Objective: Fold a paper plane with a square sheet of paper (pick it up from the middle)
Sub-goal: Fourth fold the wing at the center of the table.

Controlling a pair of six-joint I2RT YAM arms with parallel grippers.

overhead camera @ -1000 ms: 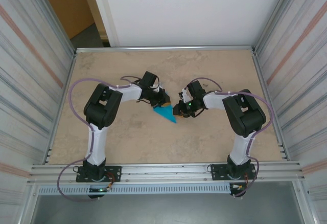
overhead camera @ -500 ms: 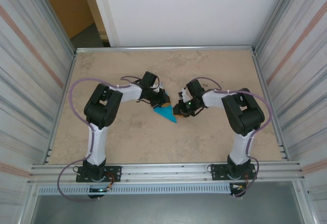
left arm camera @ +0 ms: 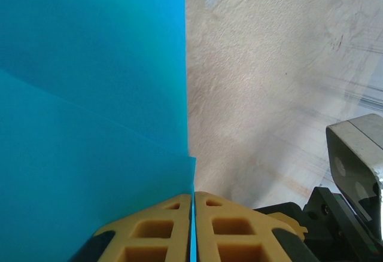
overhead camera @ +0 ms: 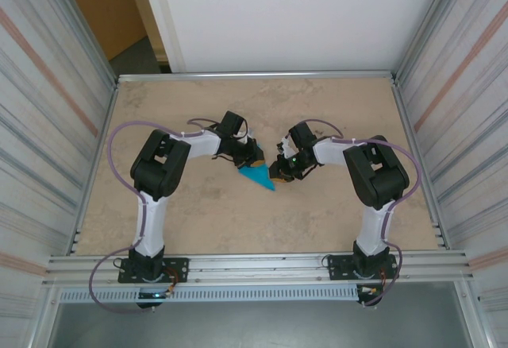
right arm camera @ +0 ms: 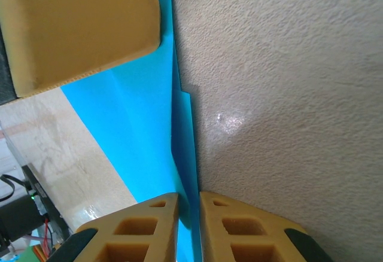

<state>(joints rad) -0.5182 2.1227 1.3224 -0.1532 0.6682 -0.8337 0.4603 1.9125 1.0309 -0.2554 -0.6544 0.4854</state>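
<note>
The square sheet of paper [overhead camera: 258,176] is teal and folded into a flat pointed shape, its tip toward the near right at mid-table. My left gripper [overhead camera: 252,160] is at its far-left end. In the left wrist view that gripper [left arm camera: 192,199] is shut on the paper [left arm camera: 90,124], whose thin edge runs between the yellow fingers. My right gripper [overhead camera: 278,170] meets the sheet from the right. Its jaws [right arm camera: 188,199] stand narrowly around a raised folded edge of the paper [right arm camera: 143,130], with a sliver of shadow on one side. A left finger [right arm camera: 78,29] shows beyond.
The beige tabletop [overhead camera: 317,213] is bounded by a metal rail [overhead camera: 254,75] at the back and corrugated walls on both sides. Part of the right arm's grey body [left arm camera: 359,166] sits close to the left gripper. Both arms' elbows bend outward.
The right gripper's jaws have drawn a little closer together around the paper's edge. The left arm and the paper have stayed put.
</note>
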